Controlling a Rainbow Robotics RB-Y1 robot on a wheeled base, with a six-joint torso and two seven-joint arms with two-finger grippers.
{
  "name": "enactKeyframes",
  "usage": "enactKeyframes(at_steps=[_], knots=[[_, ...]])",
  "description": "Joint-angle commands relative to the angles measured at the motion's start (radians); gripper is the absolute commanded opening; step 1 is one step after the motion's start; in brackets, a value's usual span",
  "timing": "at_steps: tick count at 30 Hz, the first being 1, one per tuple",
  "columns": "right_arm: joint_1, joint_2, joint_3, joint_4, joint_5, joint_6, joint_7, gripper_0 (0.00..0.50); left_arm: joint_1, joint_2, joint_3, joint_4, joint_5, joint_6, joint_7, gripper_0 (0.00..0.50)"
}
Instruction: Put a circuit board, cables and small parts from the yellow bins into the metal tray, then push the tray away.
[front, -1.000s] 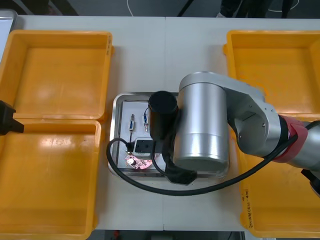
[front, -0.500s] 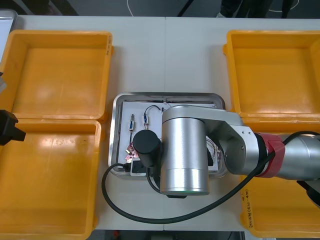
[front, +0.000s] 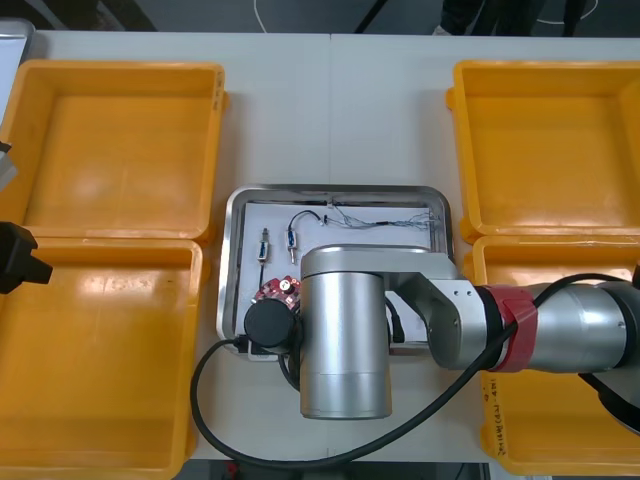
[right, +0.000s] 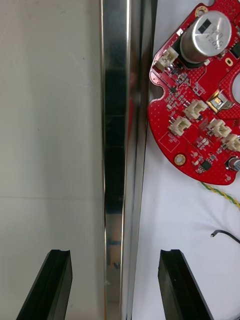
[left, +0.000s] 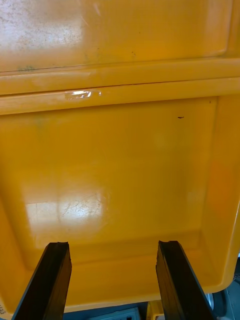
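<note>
Well, the light bench (front: 330, 110) runs the whole width in the front view, with four bins on it, two stacked up each side: far left (front: 115, 150), near left (front: 95, 360), far right (front: 550, 140) and near right (front: 560, 440). What shows of their floors looks bare. Next in bulk is the right arm (front: 345, 335), a fat silver cylinder reaching in from the right, lying across the near half of the tray (front: 340, 190) and hiding that part of it. The tray sits on the bench between the two pairs of bins, white inside with a shiny rim. In the right wrist view, that rim (right: 117, 150) runs straight up between the right fingers (right: 175, 285), which are spread wide and hold nothing; one is over bare bench outside the tray, the other over its white floor. Whether either touches the metal, I cannot tell. The left fingers (left: 52, 280) are just as wide apart and empty, hanging above the floor of a left-hand bin (left: 120, 165). The board (front: 280, 290) lies in the tray at its near left, close inside the rim, and up close (right: 200, 115) it is red and studded with small white connectors. A thin cable (front: 370, 218) trails along the tray's far side. Two small metal parts (front: 264, 246) lie side by side just left of it.
</note>
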Motion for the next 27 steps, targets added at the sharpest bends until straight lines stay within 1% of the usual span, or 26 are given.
enactKeyframes(at_steps=[1, 6, 13, 27], knots=[[-0.013, 0.023, 0.031, 0.008, 0.017, -0.023, 0.015, 0.5, 0.027, 0.047, 0.032, -0.028, -0.004, 0.006, -0.056, 0.5], [0.001, 0.027, 0.034, 0.03, 0.032, -0.04, 0.014, 0.5, 0.027, 0.047, 0.032, -0.028, -0.004, 0.006, -0.056, 0.5], [0.024, 0.025, 0.052, 0.031, 0.08, -0.056, 0.003, 0.5, 0.027, 0.047, 0.032, -0.028, -0.004, 0.006, -0.056, 0.5], [0.042, 0.03, 0.059, 0.056, 0.095, -0.085, -0.001, 0.5, 0.027, 0.047, 0.032, -0.028, -0.004, 0.006, -0.056, 0.5]])
